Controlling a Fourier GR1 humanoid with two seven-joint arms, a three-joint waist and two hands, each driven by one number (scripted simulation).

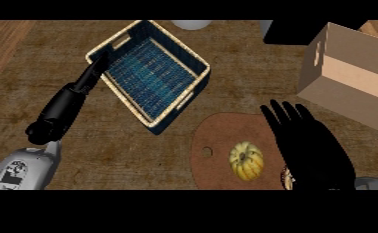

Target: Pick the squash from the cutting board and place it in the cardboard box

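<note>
A yellow ribbed squash (246, 160) lies on the round brown cutting board (218, 139) at the lower middle. My right hand (310, 144) is open just right of the squash, over the board's right edge, its straight fingers pointing away from me; it does not touch the squash. The cardboard box (341, 72) stands tilted at the upper right, beyond that hand. My left hand (70, 102) reaches up from the lower left, seen edge-on with its fingers straight, and its tips are at the near-left corner of a basket.
A wicker basket (188, 59) with a blue woven floor sits at the upper middle. A white object (192, 24) and a black one (291, 32) stand at the far edge. A small reddish item (285, 177) peeks out under my right hand.
</note>
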